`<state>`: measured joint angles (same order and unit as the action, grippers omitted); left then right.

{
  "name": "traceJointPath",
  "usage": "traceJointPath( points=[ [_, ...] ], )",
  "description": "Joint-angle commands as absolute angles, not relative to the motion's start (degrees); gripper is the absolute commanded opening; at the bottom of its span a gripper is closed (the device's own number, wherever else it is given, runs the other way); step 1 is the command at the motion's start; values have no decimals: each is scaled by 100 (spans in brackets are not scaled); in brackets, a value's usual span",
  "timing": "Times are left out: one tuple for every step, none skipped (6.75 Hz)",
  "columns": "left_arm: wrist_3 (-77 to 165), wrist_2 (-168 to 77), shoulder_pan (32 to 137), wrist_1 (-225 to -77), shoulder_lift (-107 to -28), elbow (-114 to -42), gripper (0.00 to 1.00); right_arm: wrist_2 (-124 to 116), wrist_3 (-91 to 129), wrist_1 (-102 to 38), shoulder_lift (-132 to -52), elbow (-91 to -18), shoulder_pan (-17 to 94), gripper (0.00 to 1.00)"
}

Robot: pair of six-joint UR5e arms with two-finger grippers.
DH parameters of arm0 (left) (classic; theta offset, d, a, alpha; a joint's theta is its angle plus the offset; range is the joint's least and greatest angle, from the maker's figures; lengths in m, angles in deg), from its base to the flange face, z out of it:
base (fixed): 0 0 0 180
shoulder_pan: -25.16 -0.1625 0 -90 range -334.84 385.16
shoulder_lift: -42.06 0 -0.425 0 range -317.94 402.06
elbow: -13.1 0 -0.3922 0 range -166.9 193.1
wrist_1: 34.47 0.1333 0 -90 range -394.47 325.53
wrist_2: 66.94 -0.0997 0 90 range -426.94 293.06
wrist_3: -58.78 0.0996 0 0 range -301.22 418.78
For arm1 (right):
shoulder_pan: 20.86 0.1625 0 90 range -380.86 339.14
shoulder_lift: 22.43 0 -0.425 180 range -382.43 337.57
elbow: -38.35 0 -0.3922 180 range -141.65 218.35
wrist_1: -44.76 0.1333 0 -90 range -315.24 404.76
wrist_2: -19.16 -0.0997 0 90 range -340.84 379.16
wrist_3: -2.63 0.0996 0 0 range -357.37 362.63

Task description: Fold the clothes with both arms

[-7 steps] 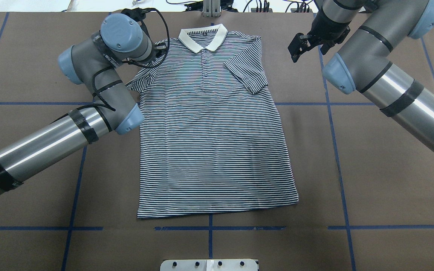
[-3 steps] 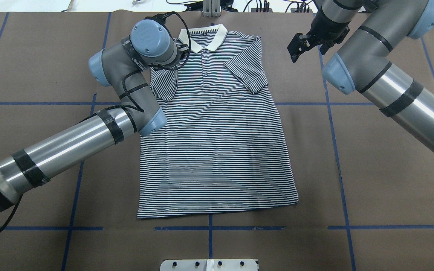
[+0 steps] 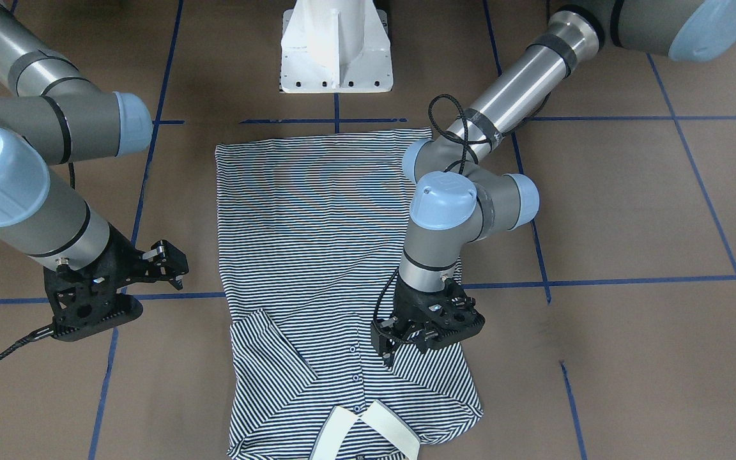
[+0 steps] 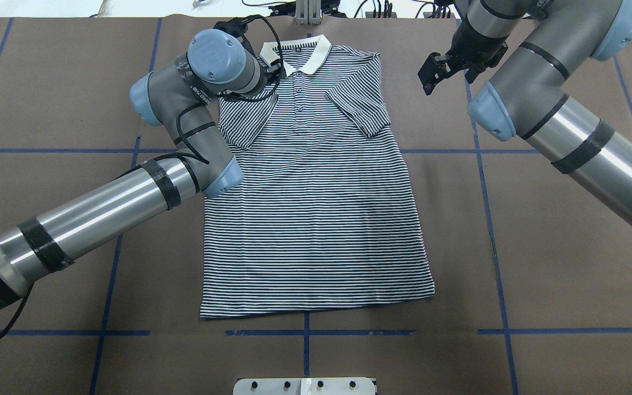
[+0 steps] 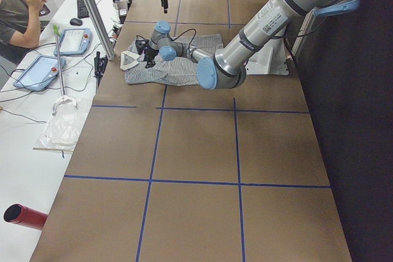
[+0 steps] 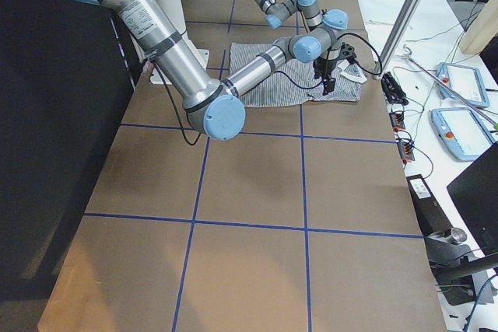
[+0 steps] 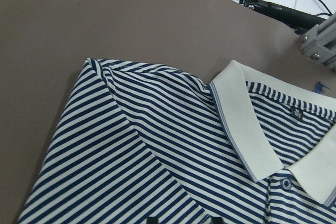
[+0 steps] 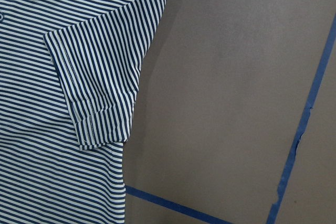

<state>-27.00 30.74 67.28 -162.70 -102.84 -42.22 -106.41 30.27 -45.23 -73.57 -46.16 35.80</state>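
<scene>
Sleeve-folding step: left hand (image 3: 406, 337) opening, the polo shirt (image 4: 316, 208) sleeve at 11 o'clock let go; right hand (image 4: 436, 68) released.

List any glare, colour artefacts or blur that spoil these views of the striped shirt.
Front-facing view: wavy rainbow moiré bands across the shirt near the hem, and bright glare along the left arm's metal tube. Overhead view: fainter bluish moiré on the chest. Left wrist view: stripes and collar sharp. Side views: shirt too small for detail.
</scene>
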Motion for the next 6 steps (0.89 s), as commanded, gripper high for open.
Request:
traceJointPath(
  points=[
    [-2297, 3946, 6735, -15573, -9904, -5230, 100, -10652, 3711, -4524, -7847, -5221, 3373, 100],
    [-2182, 3984, 6744, -15010, -9396, -6195, 100, -10530, 4430, -4515, -8303, -5949, 3076, 100],
    [-1920, 3984, 6718, -14178, -8999, -7188, 100, -10077, 5082, -4515, -8952, -6791, 2551, 100],
    [-1752, 4037, 6683, -13482, -8621, -8085, 100, -9454, 5793, -4437, -9384, -7374, 1875, 100],
    [-1716, 4089, 6578, -13336, -8243, -8581, 100, -9135, 6774, -3801, -9728, -7493, 1303, 100],
    [-1715, 4090, 6525, -13326, -7813, -9074, 100, -8462, 7524, -2724, -10341, -7529, 619, 100]
  ],
)
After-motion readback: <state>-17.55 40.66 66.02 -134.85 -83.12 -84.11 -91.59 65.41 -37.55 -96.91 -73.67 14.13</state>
